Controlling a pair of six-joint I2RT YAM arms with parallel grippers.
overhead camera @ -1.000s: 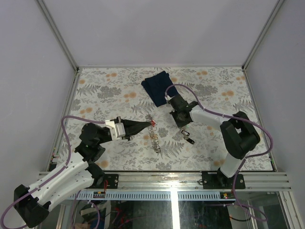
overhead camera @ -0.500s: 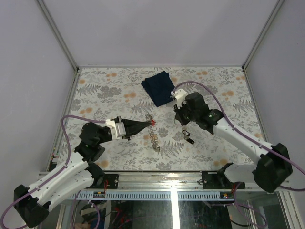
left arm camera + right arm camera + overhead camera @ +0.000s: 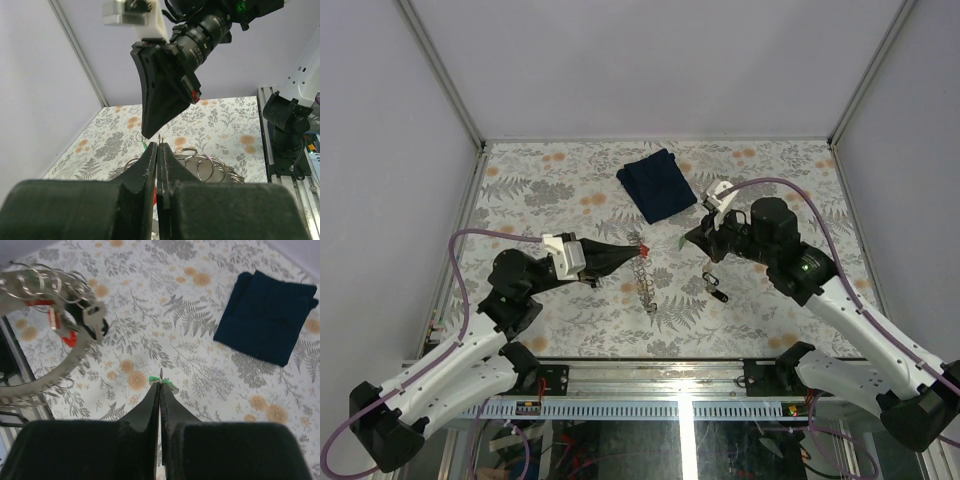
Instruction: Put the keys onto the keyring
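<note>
Quick look at where things are. The left hand is pinched fully shut on the top end of the keyring, right where a red key sits. From there the rest of the chain trails toward the near edge of the floral counter. In the left wrist view a thin bit of metal pokes out between the closed fingertips, and a bunch of silvery rings is bunched just behind them.

The right hand is closed too, gripping a tiny green key at its very tip. It's up off the counter and near the left hand, tips pointing at each other but not touching.

A black key lies loose on the counter, just nearer than the right hand. A folded dark blue cloth sits further back, well apart from the keyring.
</note>
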